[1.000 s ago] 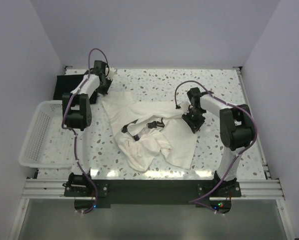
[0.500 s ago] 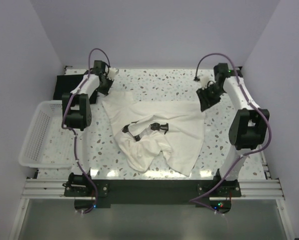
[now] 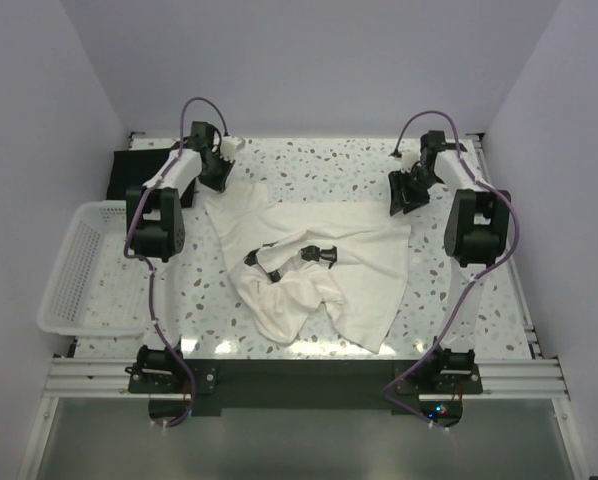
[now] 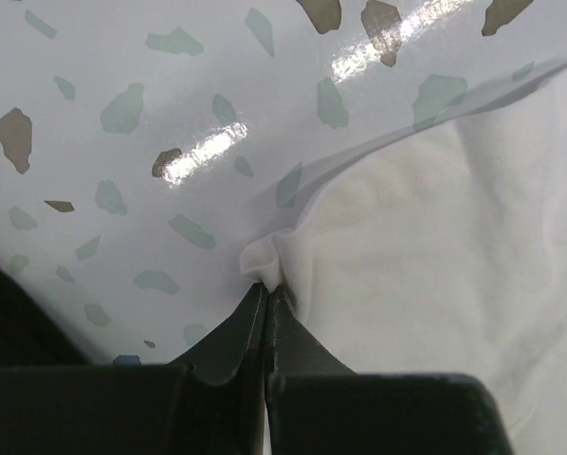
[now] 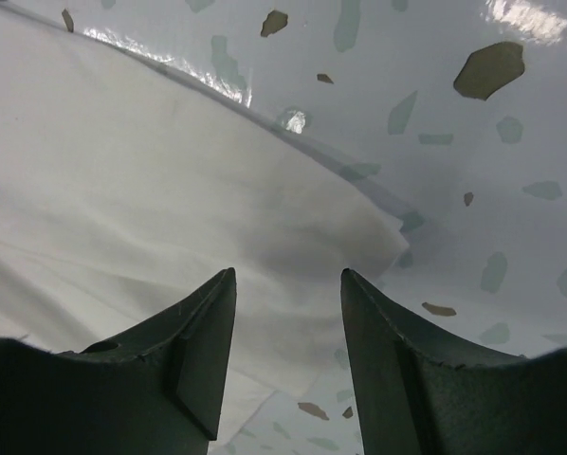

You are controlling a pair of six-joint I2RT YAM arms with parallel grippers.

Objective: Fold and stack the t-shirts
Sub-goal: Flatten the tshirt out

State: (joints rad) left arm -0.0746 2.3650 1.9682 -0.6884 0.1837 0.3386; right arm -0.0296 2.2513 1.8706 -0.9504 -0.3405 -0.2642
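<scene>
The cream t-shirt (image 3: 364, 250) lies partly spread in the middle of the table, its near part bunched and crumpled. My left gripper (image 3: 220, 174) is shut on the shirt's far left corner; in the left wrist view the fingertips (image 4: 266, 286) pinch a small fold of cream t-shirt (image 4: 426, 275). My right gripper (image 3: 403, 197) hovers over the far right corner of the shirt. Its jaws stand open with nothing between them in the right wrist view (image 5: 288, 277), the cream t-shirt (image 5: 151, 180) flat beneath. The black t-shirt (image 3: 139, 165) lies at the far left, partly behind the left arm.
A white lattice basket (image 3: 64, 285) stands at the table's left edge. Small dark marks (image 3: 317, 252) show on the cream shirt's middle. Walls close the table at the back and both sides.
My right gripper has moved from the shirt's right edge to its far right corner, pulling that edge out flat, and has opened and let go of it. The left gripper has stayed shut on its corner.
</scene>
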